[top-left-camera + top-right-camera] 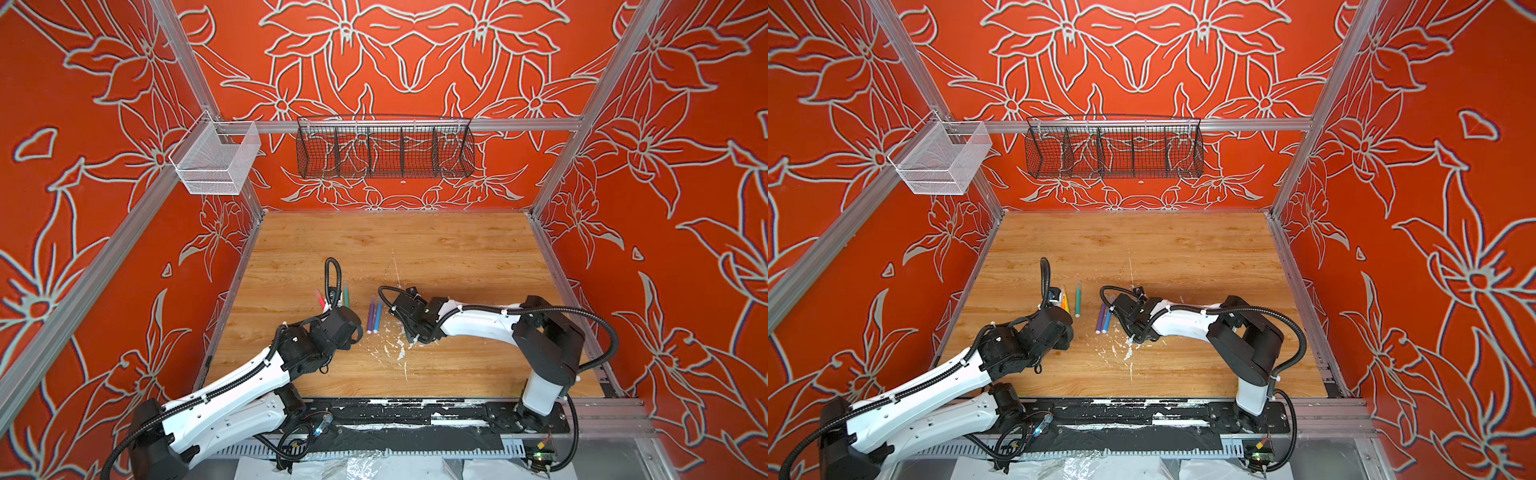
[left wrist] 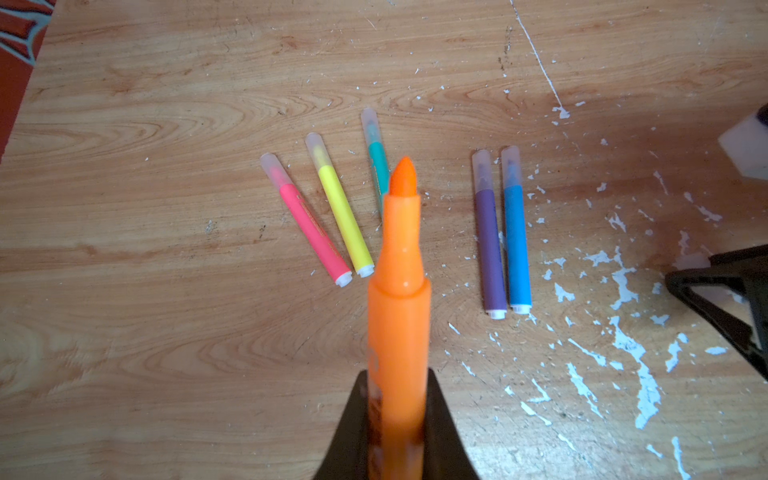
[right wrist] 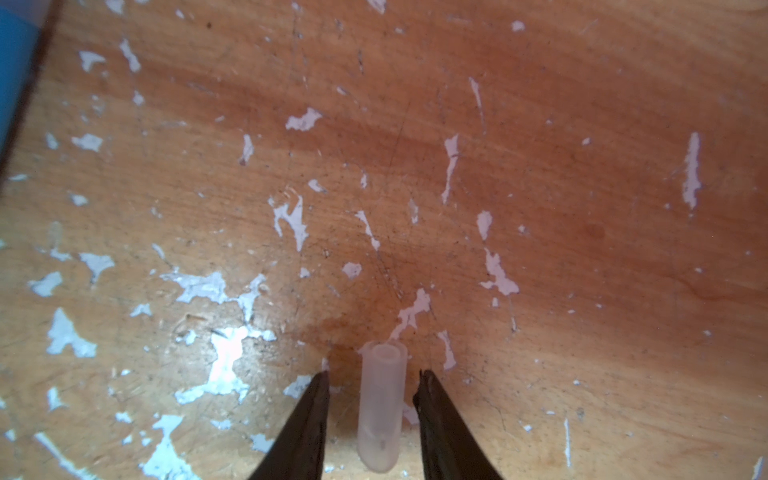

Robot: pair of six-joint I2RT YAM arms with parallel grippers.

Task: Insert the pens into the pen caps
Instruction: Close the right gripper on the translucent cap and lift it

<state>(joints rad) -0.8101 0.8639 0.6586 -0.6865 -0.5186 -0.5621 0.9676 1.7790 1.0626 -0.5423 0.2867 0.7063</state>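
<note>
Five capped pens lie on the tabletop (image 2: 166,332). The pink pen (image 2: 309,230) and yellow pen (image 2: 345,216) have their plug ends almost touching, and the green pen (image 2: 376,166) is just beside them. Apart from these, the purple pen (image 2: 490,245) and blue pen (image 2: 517,241) lie side by side. The left fingers (image 2: 353,415) are clamped on the orange pen (image 2: 399,311), whose tip is bare, and its barrel hides the green pen's lower part in the left wrist view. The right fingers (image 3: 307,424) stand parted around a clear pen cap (image 3: 380,403) lying among white flecks (image 3: 216,291), with a gap on each side. In both top views the left arm (image 1: 232,386) covers part of the pink and yellow pair. A black wire basket (image 1: 384,147) hangs on the back rail and a white mesh basket (image 1: 214,160) on the left rail
</note>
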